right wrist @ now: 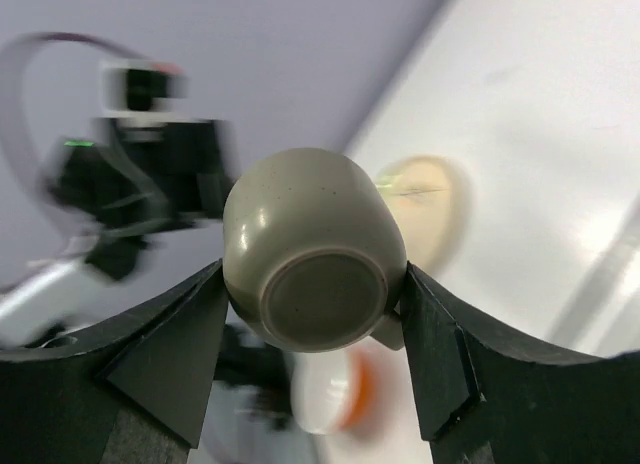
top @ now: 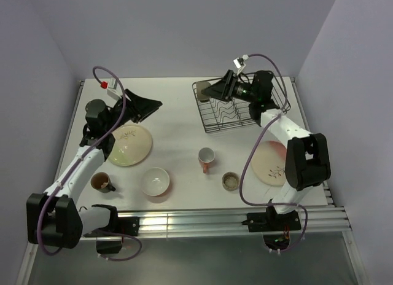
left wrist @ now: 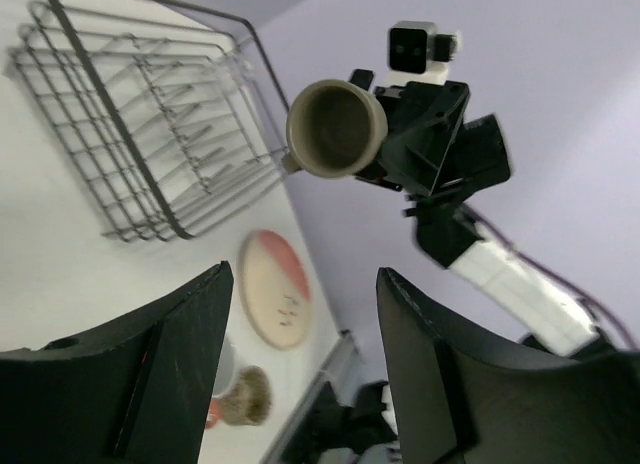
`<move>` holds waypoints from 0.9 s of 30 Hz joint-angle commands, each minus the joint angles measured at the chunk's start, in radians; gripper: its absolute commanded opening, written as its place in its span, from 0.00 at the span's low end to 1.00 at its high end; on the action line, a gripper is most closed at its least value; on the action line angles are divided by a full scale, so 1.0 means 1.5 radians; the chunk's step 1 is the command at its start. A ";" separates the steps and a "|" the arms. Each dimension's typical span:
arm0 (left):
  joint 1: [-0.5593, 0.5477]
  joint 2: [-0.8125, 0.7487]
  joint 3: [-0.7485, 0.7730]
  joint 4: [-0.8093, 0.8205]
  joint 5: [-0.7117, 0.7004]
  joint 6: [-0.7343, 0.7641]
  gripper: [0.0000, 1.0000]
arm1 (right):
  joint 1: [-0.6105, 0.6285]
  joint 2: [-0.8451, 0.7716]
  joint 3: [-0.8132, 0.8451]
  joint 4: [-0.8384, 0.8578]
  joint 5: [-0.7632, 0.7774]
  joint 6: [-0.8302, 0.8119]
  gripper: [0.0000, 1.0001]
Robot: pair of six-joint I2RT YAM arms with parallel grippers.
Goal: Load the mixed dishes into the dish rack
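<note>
Top external showed me the right gripper (top: 212,90) closed on the olive cup (top: 204,91), holding it in the air at the left end of the dish rack (top: 232,117), about over the rim there. The cup lay on its side: mouth turned toward the left arm, base back toward the right wrist, so its long axis ran along the gripper's reach, not up and down. The basket's open floor and wavy dividers lay below the cup and toward the right arm's own side. I judged the next move turned on that, a short draw back over the wires and a lowering, with the cup likely needing to be tipped before release.

The left gripper (top: 145,105) was open, held nothing and hung above the table just beyond the cream plate (top: 129,144), well apart from the rack; the right arm was plainly the one placed for the job.

Right wrist gave me only the cup's base and both fingers pressed to its sides, with no rack visible. Left wrist filled that in: the cup's empty mouth faced it, with the rack beside and beneath.
</note>
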 commanded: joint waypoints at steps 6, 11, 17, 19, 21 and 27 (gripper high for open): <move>0.003 -0.106 0.089 -0.394 -0.142 0.301 0.66 | -0.083 -0.003 0.242 -0.593 0.171 -0.680 0.36; 0.004 -0.162 0.055 -0.428 -0.190 0.332 0.68 | -0.117 0.080 0.339 -0.713 0.284 -0.827 0.36; 0.004 -0.194 0.012 -0.434 -0.195 0.329 0.68 | -0.120 0.181 0.456 -0.767 0.391 -0.953 0.36; 0.004 -0.200 0.003 -0.435 -0.197 0.330 0.68 | -0.120 0.212 0.476 -0.770 0.415 -0.996 0.36; 0.004 -0.204 0.000 -0.442 -0.200 0.334 0.68 | -0.118 0.233 0.503 -0.770 0.431 -1.038 0.36; 0.004 -0.207 -0.008 -0.453 -0.203 0.334 0.68 | -0.116 0.321 0.588 -0.786 0.483 -1.092 0.36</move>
